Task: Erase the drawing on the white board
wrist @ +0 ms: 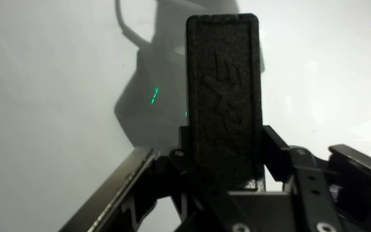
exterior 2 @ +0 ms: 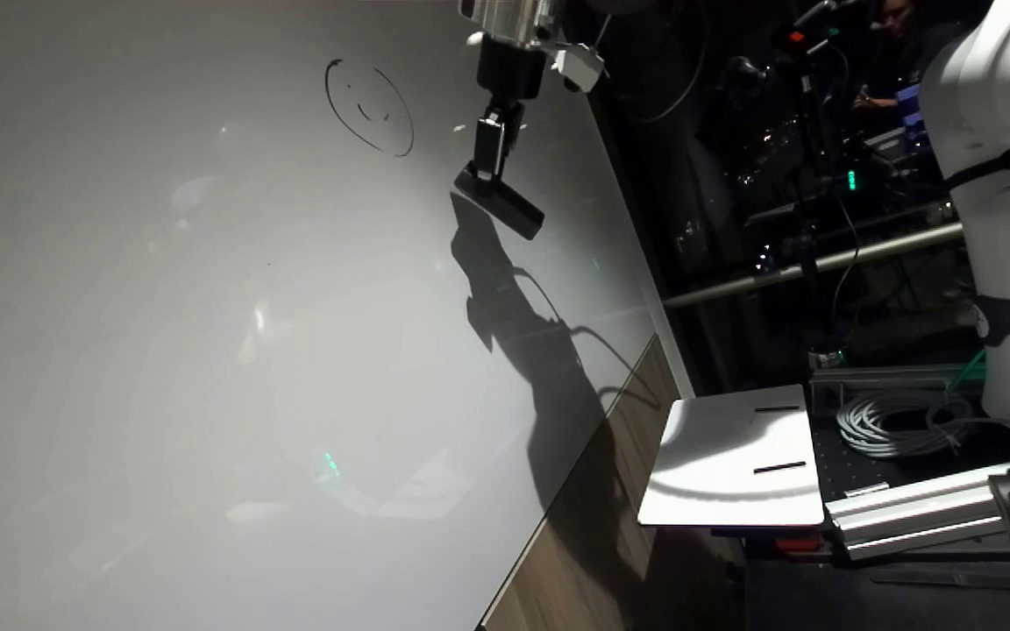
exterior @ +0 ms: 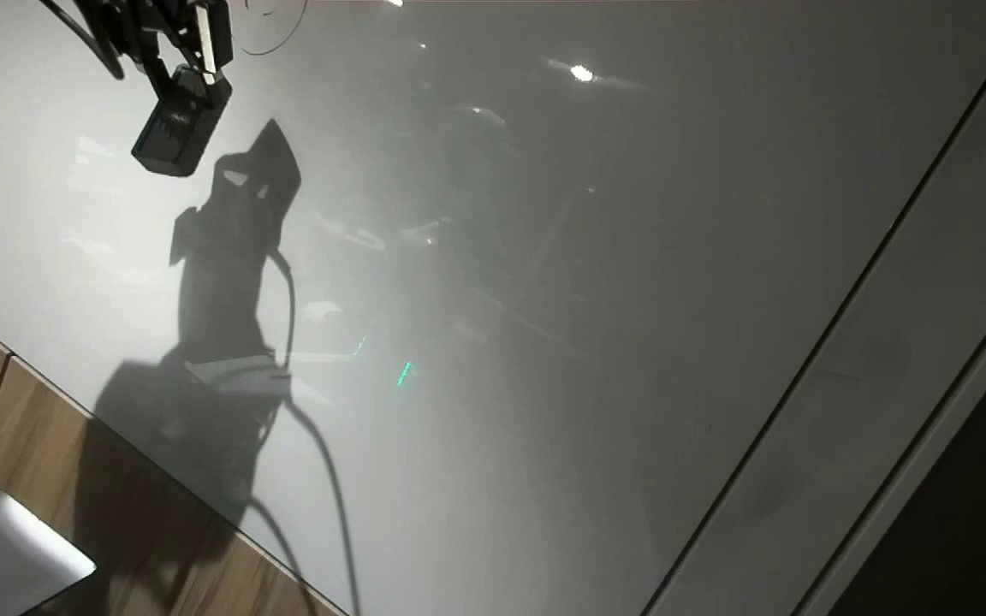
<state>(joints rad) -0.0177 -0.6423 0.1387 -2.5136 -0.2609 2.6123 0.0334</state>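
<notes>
Jaws: gripper [wrist: 226, 143] clamped across the long sides of the black eraser [wrist: 222, 80], toward its six o'clock end in the wrist view.
White board [exterior 2: 207, 350]: spreads from six through nine to twelve o'clock in an exterior view; probably stiff, slick and fixed, so nothing to grasp.
Drawing [exterior 2: 363, 112]: thin-lined face at ten o'clock from the eraser there; likely erasable ink, yielding to light pressure.
Eraser: probably light and firm; its twelve o'clock end juts free and may tip, so a mid-length hold would be steadier.
</notes>
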